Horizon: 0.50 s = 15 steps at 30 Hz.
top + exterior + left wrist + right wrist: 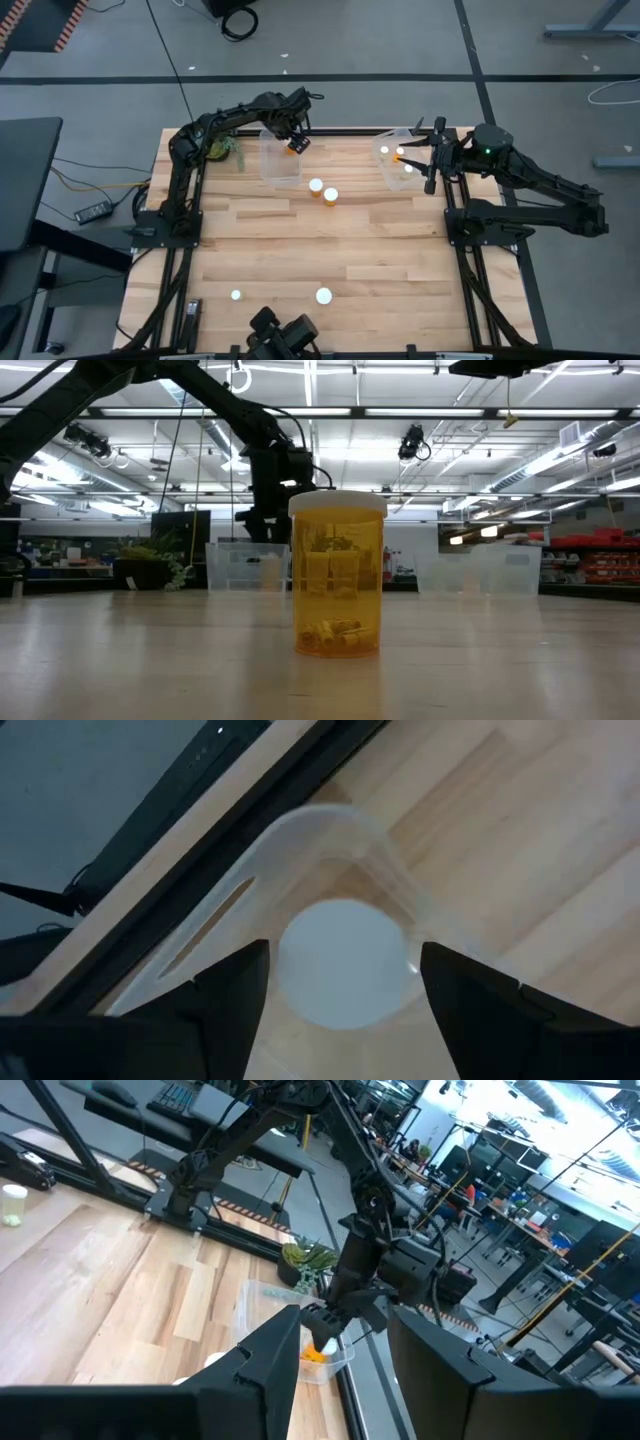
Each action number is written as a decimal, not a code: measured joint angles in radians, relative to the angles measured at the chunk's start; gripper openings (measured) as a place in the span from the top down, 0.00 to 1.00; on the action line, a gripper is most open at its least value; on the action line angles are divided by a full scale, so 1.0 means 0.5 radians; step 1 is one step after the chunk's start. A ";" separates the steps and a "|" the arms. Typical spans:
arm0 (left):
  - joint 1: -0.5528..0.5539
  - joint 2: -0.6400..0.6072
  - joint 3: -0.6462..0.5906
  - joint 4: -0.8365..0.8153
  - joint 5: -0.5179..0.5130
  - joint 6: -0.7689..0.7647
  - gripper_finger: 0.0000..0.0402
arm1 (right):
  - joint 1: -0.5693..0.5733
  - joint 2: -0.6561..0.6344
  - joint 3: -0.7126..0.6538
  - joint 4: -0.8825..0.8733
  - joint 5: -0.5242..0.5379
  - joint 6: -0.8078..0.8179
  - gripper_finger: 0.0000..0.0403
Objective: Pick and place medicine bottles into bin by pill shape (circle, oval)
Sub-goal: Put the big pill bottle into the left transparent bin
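My left gripper (296,140) is open around a small orange medicine bottle (316,1348) with a white cap (340,970), in the clear left bin (279,160) at the table's far side. My right gripper (428,160) is open and empty beside the clear right bin (392,172), which holds three bottles (398,152). Two bottles (322,190) stand upright at the table's middle. Two more (323,295) stand near the front edge. One of these fills the low view (337,575). My left gripper has the bottle loose between its two open fingers (235,1000), at the sides of its white cap end (300,1010). The cap faces the wrist camera and hides the bottle's body. The fingers slant down from above. The bottle is down inside the left bin.
A small green plant (222,150) stands at the table's far left corner, beside the left bin. The table's far edge (250,810) runs just behind the bin. Bare wood (330,250) lies between the middle bottles and the front ones.
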 joint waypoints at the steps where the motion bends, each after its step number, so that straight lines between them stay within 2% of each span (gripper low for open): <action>1: -0.008 0.000 0.039 -0.036 0.001 0.003 0.33 | 0.000 0.000 0.000 0.000 0.000 0.000 0.60; 9: -0.153 -0.005 0.297 -0.145 0.002 0.091 0.33 | 0.000 0.000 0.000 0.000 0.000 0.000 0.60; 15: -0.365 -0.005 0.310 -0.191 0.006 0.393 0.33 | 0.000 -0.001 0.000 0.000 0.000 0.000 0.60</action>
